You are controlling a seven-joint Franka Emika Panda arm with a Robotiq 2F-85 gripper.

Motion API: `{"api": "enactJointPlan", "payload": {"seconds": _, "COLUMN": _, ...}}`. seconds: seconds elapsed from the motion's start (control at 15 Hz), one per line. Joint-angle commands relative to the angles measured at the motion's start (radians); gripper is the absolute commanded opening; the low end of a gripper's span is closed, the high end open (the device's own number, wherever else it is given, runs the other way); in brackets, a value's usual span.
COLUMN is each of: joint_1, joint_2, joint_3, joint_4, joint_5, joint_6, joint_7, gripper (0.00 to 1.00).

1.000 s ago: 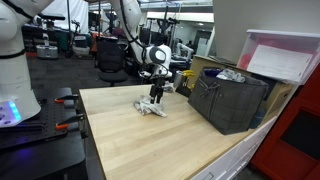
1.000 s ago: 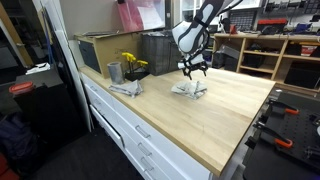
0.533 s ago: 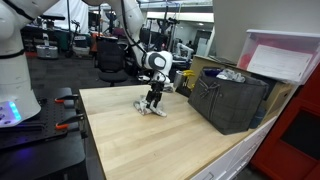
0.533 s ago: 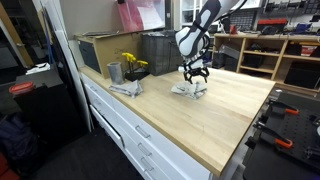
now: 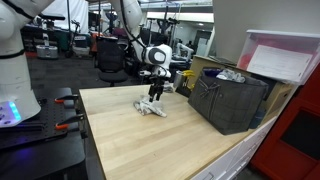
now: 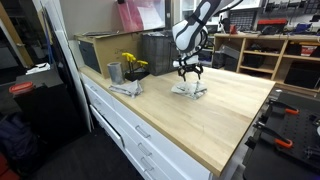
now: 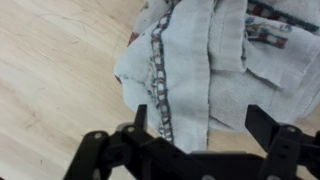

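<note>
A crumpled light grey cloth (image 7: pixel 205 65) with a dark patterned stripe lies on the wooden table top (image 5: pixel 140 140). It shows in both exterior views (image 5: pixel 151 107) (image 6: pixel 190 89). My gripper (image 7: pixel 200 120) hangs just above it, open and empty, with one finger (image 7: pixel 140 118) on each side of the cloth's near edge. In an exterior view my gripper (image 5: pixel 155 93) stands just over the cloth, and it shows the same way in an exterior view (image 6: pixel 188 71).
A dark crate (image 5: pixel 228 102) holding cloth stands at the table's far side. A metal cup with yellow flowers (image 6: pixel 130 68) and a second grey cloth (image 6: pixel 125 88) sit near the table's edge. A white-lidded bin (image 5: pixel 280 58) stands behind.
My gripper dipped toward the cloth half a second ago and has risen slightly since. The cloth has not moved.
</note>
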Motion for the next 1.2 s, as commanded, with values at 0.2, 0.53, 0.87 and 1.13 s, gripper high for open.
{"api": "enactJointPlan", "payload": {"seconds": 0.2, "joint_1": -0.001, "joint_2": -0.003, "joint_3": -0.004, "joint_4": -0.094, "joint_5": -0.009, "joint_6": 0.039, "joint_7": -0.037, "gripper": 1.00}}
{"api": "enactJointPlan", "payload": {"seconds": 0.53, "joint_1": 0.033, "joint_2": -0.041, "joint_3": -0.051, "joint_4": -0.170, "joint_5": -0.083, "joint_6": 0.063, "joint_7": -0.023, "gripper": 1.00}}
{"api": "enactJointPlan", "payload": {"seconds": 0.87, "joint_1": 0.086, "joint_2": -0.108, "joint_3": -0.124, "joint_4": -0.241, "joint_5": -0.224, "joint_6": 0.025, "joint_7": 0.001, "gripper": 1.00}}
{"api": "enactJointPlan", "payload": {"seconds": 1.13, "joint_1": 0.110, "joint_2": -0.144, "joint_3": -0.145, "joint_4": -0.276, "joint_5": -0.318, "joint_6": -0.029, "joint_7": 0.027, "gripper": 1.00}}
